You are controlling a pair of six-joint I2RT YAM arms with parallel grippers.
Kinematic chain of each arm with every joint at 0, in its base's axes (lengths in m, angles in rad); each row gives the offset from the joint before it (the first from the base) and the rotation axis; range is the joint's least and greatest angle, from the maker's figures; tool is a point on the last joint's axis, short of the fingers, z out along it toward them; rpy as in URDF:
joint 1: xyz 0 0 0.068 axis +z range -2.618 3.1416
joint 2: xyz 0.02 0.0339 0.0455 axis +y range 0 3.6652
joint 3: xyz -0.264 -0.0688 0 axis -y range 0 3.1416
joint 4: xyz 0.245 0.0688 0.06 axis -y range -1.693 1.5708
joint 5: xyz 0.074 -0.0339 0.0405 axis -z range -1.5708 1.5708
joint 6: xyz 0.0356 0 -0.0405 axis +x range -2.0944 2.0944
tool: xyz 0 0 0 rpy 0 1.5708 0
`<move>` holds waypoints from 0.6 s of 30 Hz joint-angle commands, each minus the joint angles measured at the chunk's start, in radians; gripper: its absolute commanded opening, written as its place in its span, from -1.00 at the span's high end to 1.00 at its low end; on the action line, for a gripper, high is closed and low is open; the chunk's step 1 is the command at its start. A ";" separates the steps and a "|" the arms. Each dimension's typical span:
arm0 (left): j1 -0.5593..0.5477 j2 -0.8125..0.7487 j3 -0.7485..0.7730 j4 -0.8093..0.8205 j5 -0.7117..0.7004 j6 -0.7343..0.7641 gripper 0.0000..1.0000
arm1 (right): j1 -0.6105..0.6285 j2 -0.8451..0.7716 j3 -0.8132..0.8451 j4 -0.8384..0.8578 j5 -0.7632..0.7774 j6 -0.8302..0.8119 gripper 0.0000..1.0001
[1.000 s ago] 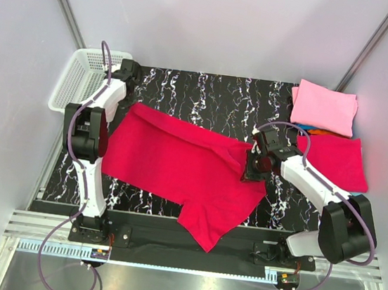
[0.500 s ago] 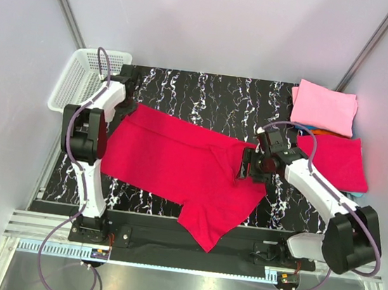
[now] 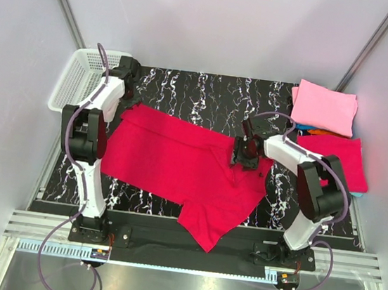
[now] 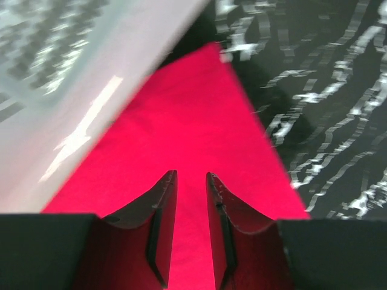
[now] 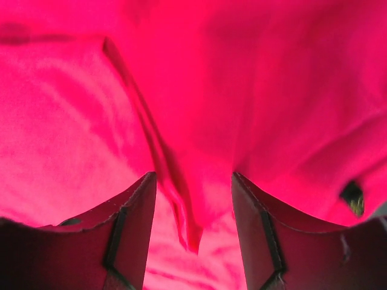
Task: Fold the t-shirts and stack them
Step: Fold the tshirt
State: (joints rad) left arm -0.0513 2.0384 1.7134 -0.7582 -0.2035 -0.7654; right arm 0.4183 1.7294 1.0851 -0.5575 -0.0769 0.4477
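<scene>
My right gripper (image 5: pixel 193 176) stands wide over a ridge of the spread crimson t-shirt (image 3: pixel 171 160); my left gripper (image 4: pixel 190 175) is narrowly parted and empty above its corner beside the basket (image 3: pixel 74 81); far right lie a folded crimson shirt (image 3: pixel 337 159) and a pink shirt (image 3: pixel 324 108).

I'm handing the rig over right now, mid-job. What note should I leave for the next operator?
Left claw: open, over the far left corner of the spread red shirt, beside the basket.
Right claw: open, low over that shirt's right side, with a cloth ridge between its fingers that is not gripped.
Done: a pink shirt and a folded red shirt lie at the far right of the table.
Left: fold the spread red shirt and add it to the stack.
</scene>
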 commanded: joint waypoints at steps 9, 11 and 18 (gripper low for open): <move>-0.001 0.175 0.120 0.033 0.109 0.114 0.46 | 0.004 0.108 0.075 0.044 0.100 0.035 -0.19; -0.001 0.175 0.104 0.014 0.072 0.110 0.46 | -0.003 0.122 0.073 0.031 0.126 0.037 -0.20; -0.001 0.169 0.068 -0.027 0.007 0.118 0.46 | -0.081 0.188 0.096 -0.050 0.201 0.017 -0.21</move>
State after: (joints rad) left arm -0.0536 2.2295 1.7920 -0.7628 -0.1360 -0.6689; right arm 0.3904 1.8454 1.1816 -0.5594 0.0101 0.4805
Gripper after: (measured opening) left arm 0.271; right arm 0.600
